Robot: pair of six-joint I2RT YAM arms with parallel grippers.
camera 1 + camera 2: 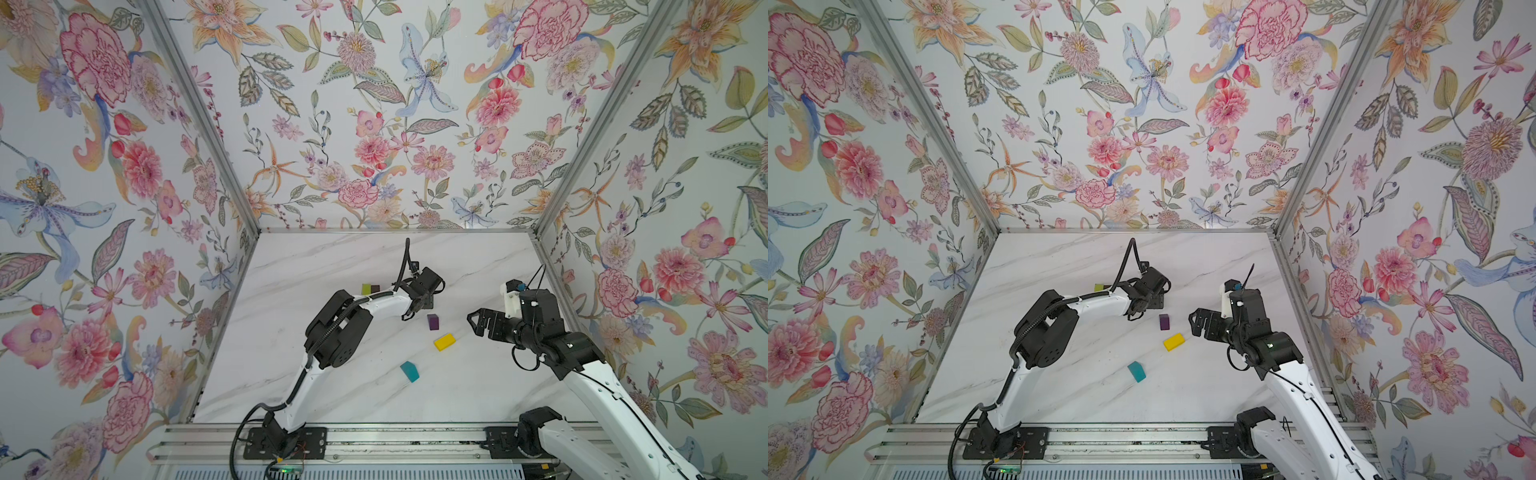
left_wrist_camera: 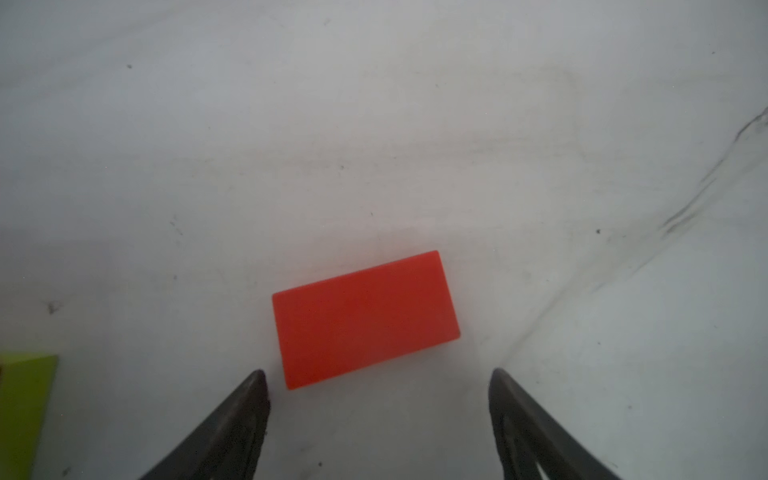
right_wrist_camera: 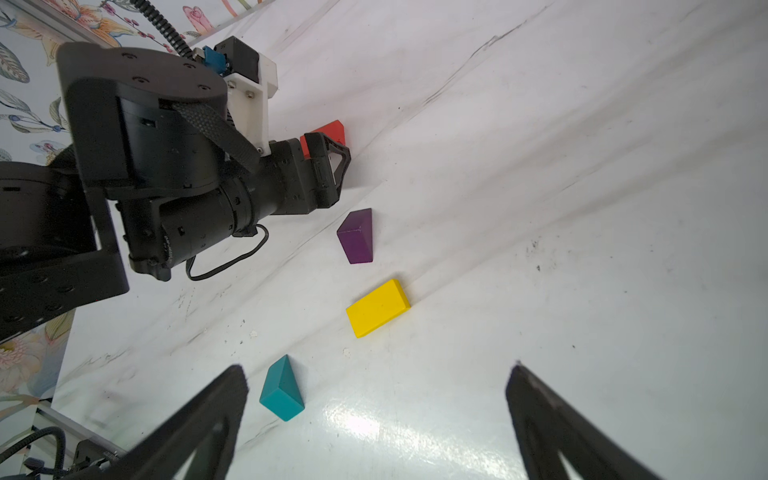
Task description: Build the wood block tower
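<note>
Red block (image 2: 365, 320): flat on the table (image 2: 374, 124), just ahead of the left gripper (image 2: 378, 371) — long axis nearly across the gap, slightly skewed.
Left jaws: open, empty.
Right gripper (image 3: 376, 367): open, empty — farther off, near the yellow block (image 3: 377, 307).
Nearer arm: left.

Red block (image 2: 365, 319) flat on tabletop (image 1: 332, 395). Purple block (image 1: 433, 321), yellow block (image 1: 444, 342), teal block (image 1: 409, 371): apart, strung toward near edge. Lime green block (image 1: 366, 289) touches brown block (image 1: 375, 288), farther back.
</note>
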